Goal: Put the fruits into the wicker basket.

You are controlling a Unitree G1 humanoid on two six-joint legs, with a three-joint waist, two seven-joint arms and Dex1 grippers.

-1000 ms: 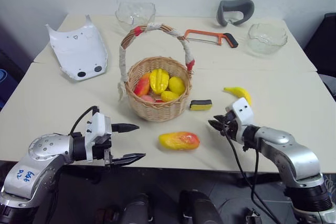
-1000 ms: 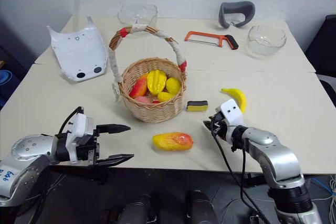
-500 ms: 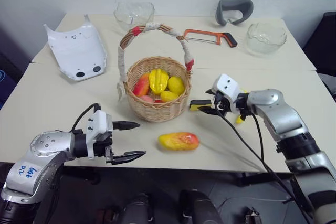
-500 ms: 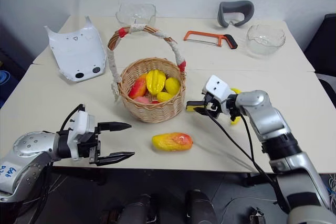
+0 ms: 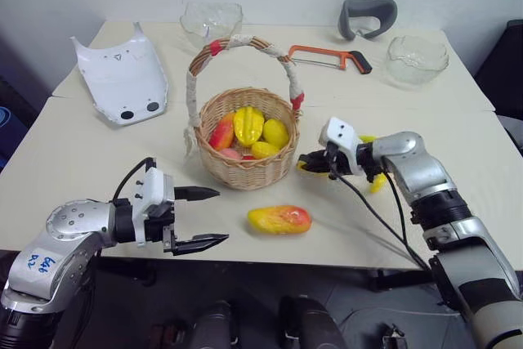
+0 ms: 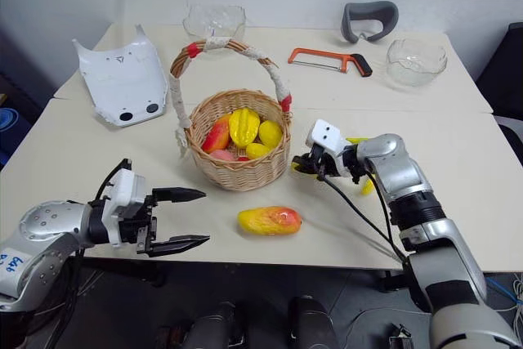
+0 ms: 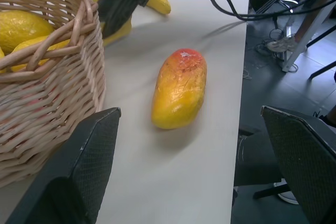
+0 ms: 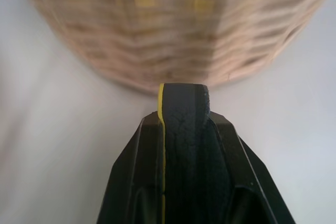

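Gripping sponge block [image 8: 181, 109], R gripper [image 6: 304, 166] clamped, wicker basket [image 6: 237, 171] just ahead. L gripper [image 5: 198, 218] wide apart, empty; mango [image 5: 279, 219] between claws, banana [image 5: 375, 181] behind R. Next, prob: drop sponge, take fruit.

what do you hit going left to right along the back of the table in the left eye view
white plastic cover → clear glass bowl → orange hacksaw → grey padded face cushion → second clear glass bowl
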